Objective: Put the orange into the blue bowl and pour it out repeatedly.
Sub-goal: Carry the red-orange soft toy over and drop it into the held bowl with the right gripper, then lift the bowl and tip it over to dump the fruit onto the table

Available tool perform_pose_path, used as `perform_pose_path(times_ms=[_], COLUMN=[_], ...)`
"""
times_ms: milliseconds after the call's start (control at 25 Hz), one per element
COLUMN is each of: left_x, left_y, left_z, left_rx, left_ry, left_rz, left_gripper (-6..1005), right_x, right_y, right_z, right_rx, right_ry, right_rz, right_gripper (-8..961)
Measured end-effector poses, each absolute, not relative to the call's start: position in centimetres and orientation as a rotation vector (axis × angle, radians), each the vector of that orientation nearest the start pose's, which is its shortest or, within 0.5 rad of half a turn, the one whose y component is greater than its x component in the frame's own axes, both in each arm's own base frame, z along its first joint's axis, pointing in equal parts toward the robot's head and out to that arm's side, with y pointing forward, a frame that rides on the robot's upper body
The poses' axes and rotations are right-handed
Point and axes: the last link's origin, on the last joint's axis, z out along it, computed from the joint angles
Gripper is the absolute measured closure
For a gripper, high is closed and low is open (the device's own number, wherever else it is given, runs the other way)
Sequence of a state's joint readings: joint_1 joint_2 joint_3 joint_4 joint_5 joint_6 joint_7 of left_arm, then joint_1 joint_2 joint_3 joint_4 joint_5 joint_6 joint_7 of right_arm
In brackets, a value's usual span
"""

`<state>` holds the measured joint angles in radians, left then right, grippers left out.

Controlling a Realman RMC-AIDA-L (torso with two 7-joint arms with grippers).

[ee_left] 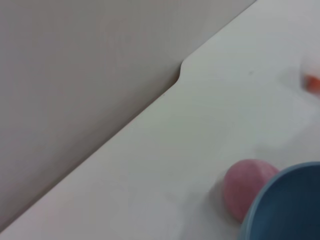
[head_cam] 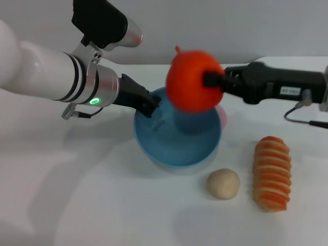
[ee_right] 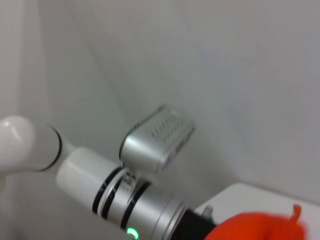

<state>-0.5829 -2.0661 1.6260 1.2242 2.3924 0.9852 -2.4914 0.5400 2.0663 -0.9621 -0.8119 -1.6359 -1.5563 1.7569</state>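
Two grippers are at work around the light blue, round, deep matte bowl (head_cam: 177,136), which you should take as the landmark on the white table (head_cam: 92,205). Your right gripper (head_cam: 209,79) comes in from the bowl's right side and is clamped on the bright red-orange, roundish matte toy orange (head_cam: 193,79); the fruit hangs in the air above the bowl's far rim, clear of the bowl's inside, its small stem nub pointing up. Your left gripper (head_cam: 149,106) sits at the bowl's left rim, its dark fingers pinching that rim, one tip inside the bowl.

A pink rounded object (ee_left: 245,187) lies just beside the bowl's far right side, mostly hidden in the head view. A small beige ball (head_cam: 223,184) rests near the bowl's front right. An elongated orange-and-cream striped loaf (head_cam: 272,173) lies just beyond the ball, farther from the bowl.
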Motion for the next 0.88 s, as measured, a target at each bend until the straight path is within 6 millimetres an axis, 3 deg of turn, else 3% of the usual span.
perform_pose_path(times_ms=[200,480,680,880], left_x=[-15.1,-15.6,-15.6,-15.4], left_y=[38.7,38.9,39.2,39.5], left_z=[-5.1,-4.8,-4.6,-4.1], left_rx=[-2.560,-2.539,-2.522,-2.500], left_ry=[-0.615,-0.621,-0.606,-0.529], left_rz=[0.078,0.081,0.069,0.107], left_gripper=[999,999,1000,999], right_x=[19.3,19.5,20.4,23.8], right_y=[35.3,35.2,35.4,35.4], right_z=[0.1,0.2,1.7,3.9], right_rx=[-2.764,-2.755,-2.662,-2.455], right_ry=[0.856,0.861,0.846,0.724], right_rz=[0.967,0.966,1.036,1.060], right_gripper=[832,731,548,446])
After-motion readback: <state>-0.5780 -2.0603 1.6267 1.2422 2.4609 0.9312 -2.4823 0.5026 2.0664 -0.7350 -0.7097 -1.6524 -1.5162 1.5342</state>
